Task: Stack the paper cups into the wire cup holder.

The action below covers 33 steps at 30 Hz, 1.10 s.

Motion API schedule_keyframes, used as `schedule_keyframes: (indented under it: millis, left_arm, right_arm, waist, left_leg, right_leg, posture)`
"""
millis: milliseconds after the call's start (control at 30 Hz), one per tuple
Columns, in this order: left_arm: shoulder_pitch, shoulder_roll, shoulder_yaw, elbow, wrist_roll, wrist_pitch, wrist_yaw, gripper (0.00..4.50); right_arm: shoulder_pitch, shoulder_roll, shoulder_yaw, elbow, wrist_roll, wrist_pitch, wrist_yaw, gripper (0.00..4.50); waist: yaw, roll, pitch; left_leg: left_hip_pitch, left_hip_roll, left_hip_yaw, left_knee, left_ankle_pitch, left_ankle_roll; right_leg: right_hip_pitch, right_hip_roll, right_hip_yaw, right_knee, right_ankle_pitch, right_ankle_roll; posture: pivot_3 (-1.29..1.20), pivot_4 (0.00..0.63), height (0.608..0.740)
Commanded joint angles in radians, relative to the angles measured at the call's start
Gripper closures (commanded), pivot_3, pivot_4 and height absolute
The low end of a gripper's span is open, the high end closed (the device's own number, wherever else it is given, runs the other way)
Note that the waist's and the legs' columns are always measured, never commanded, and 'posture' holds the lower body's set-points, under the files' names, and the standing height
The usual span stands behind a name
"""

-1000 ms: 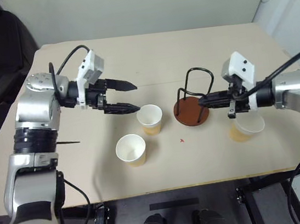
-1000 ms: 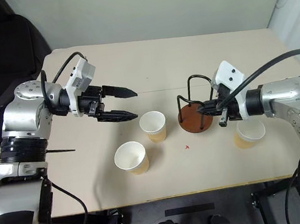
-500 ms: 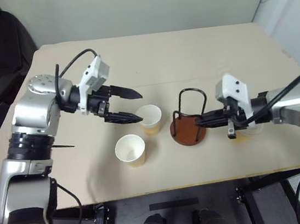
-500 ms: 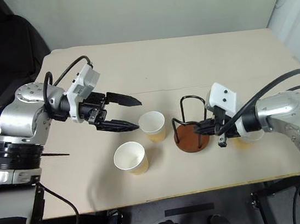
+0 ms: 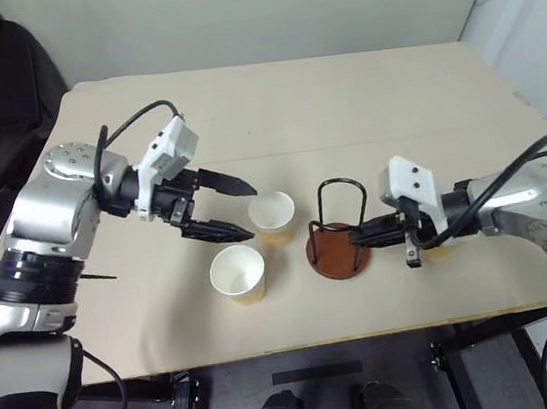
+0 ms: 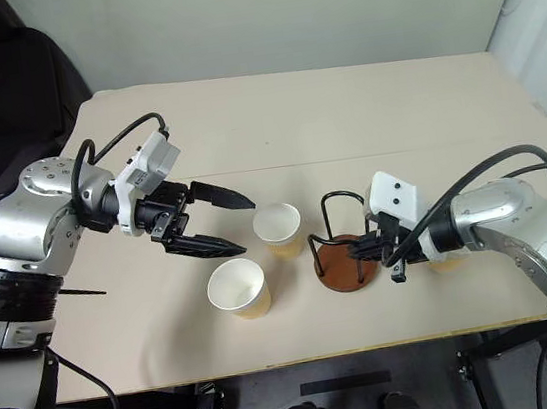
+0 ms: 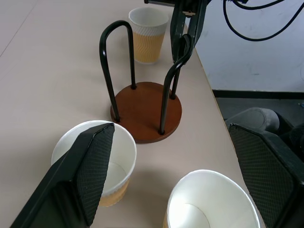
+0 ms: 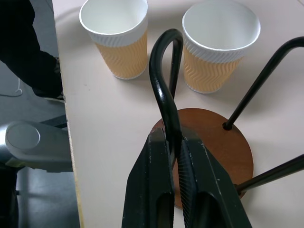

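Wire cup holder (image 5: 339, 246) upright mid-table (image 5: 361, 102), loop pinched in closed right pincer (image 8: 175, 142). Two paper cups (image 5: 273, 217) (image 5: 238, 274) just left of holder; wide-open left pincer (image 5: 237, 209) nearest, flanking farther cup. Third cup (image 7: 147, 34) beyond holder.

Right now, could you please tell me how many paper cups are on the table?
3. One tan-walled, white-rimmed paper cup stands beside the open left gripper; another sits nearer the table's front edge; the third is beyond the wire holder, partly hidden behind the right gripper.
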Motion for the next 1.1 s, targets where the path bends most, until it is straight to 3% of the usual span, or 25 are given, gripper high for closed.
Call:
schedule_keyframes:
  millis: [33, 67, 167, 467, 900, 1100]
  left_arm:
    - [0.000, 0.015, 0.007, -0.027, -0.009, -0.012, -0.035, 0.32]
    - [0.001, 0.015, 0.009, -0.026, -0.008, -0.012, -0.035, 0.32]
    - [0.007, 0.013, 0.013, -0.025, -0.004, -0.014, -0.035, 0.32]
    - [0.011, 0.003, 0.016, -0.026, 0.008, -0.016, -0.035, 0.32]
    - [0.012, -0.034, 0.011, 0.000, 0.023, -0.041, -0.035, 0.32]
    - [0.001, -0.057, 0.010, 0.023, 0.036, -0.050, -0.035, 0.32]
  right_arm:
    - [-0.015, -0.023, 0.020, 0.005, -0.043, -0.052, 0.031, 4.46]
    - [-0.012, -0.032, 0.033, 0.012, -0.061, -0.066, 0.038, 4.46]
    - [-0.001, -0.054, 0.055, 0.030, -0.096, -0.097, 0.060, 3.69]
    - [0.011, -0.076, 0.032, 0.062, -0.142, -0.137, 0.081, 0.51]
    - [0.089, -0.140, -0.263, -0.053, 0.037, 0.047, 0.043, 0.51]
    - [0.196, -0.261, -0.379, -0.090, 0.058, 0.071, 0.071, 0.51]
  waist:
    - [0.000, 0.000, 0.000]
    - [0.000, 0.000, 0.000]
    - [0.000, 0.000, 0.000]
    - [-0.001, 0.000, 0.000]
    - [0.001, 0.000, 0.000]
    - [0.005, 0.000, 0.000]
  left_leg:
    - [0.000, 0.000, 0.000, 0.000, 0.000, 0.000]
    - [0.000, 0.000, 0.000, 0.000, 0.000, 0.000]
    - [0.000, 0.000, 0.000, 0.000, 0.000, 0.000]
    - [0.000, 0.000, 0.000, 0.000, 0.000, 0.000]
    - [0.000, 0.000, 0.000, 0.000, 0.000, 0.000]
    - [0.000, 0.000, 0.000, 0.000, 0.000, 0.000]
  right_leg:
    - [0.000, 0.000, 0.000, 0.000, 0.000, 0.000]
    - [0.000, 0.000, 0.000, 0.000, 0.000, 0.000]
    - [0.000, 0.000, 0.000, 0.000, 0.000, 0.000]
    - [0.000, 0.000, 0.000, 0.000, 0.000, 0.000]
    - [0.001, 0.000, 0.000, 0.000, 0.000, 0.000]
    - [0.001, 0.000, 0.000, 0.000, 0.000, 0.000]
  posture:
    - [0.00, 0.150, 0.740]
    - [0.00, 0.150, 0.740]
    - [0.00, 0.150, 0.740]
    - [0.00, 0.150, 0.740]
    - [0.00, 0.150, 0.740]
    - [0.00, 0.150, 0.740]
